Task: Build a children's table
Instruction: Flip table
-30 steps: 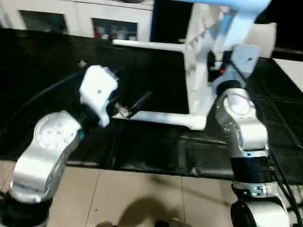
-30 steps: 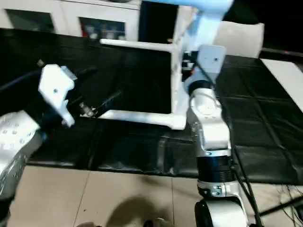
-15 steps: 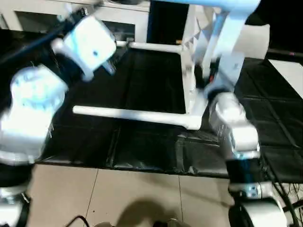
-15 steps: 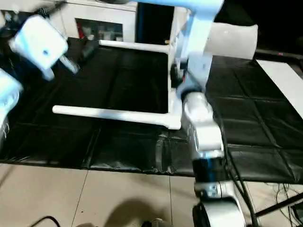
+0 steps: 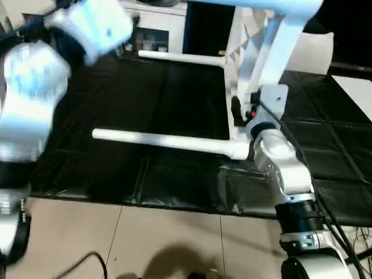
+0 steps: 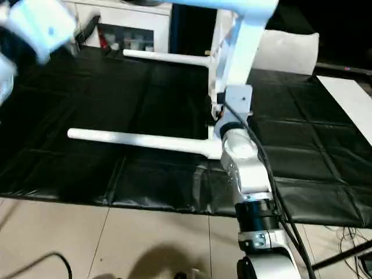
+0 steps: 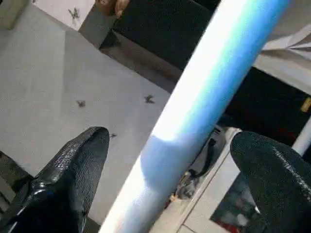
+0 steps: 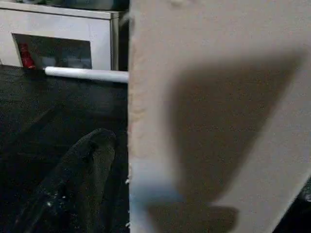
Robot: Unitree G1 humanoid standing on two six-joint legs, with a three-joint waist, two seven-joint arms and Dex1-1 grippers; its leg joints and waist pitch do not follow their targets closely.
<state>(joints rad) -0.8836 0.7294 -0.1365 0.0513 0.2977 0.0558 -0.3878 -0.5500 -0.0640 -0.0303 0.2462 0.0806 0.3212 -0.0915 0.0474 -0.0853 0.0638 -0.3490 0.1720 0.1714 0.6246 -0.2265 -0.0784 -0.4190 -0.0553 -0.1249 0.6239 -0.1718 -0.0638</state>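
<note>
Here the children's table (image 5: 235, 104) stands on its side on the black mat (image 5: 145, 116), with two white legs (image 5: 168, 141) sticking out level over the mat and another leg (image 7: 204, 107) up high. The left claw (image 7: 170, 160) is raised, its two black fingers (image 7: 73, 165) wide apart around that high leg without touching it. The right claw (image 5: 235, 110) is low against the table's edge; its fingers are apart, though I cannot tell how far. A white cabinet (image 6: 133, 29) stands behind.

Lighting is dim and uneven. The black mat (image 5: 174, 116) absorbs most light, while the upper white leg (image 5: 273, 7) takes a bluish sheen. The left arm's white housing (image 5: 93, 23) is smeared by motion blur. A soft shadow lies on the near floor tiles (image 5: 174, 261). In the right wrist view the close tabletop (image 8: 218, 97) is unfocused and shadowed.
</note>
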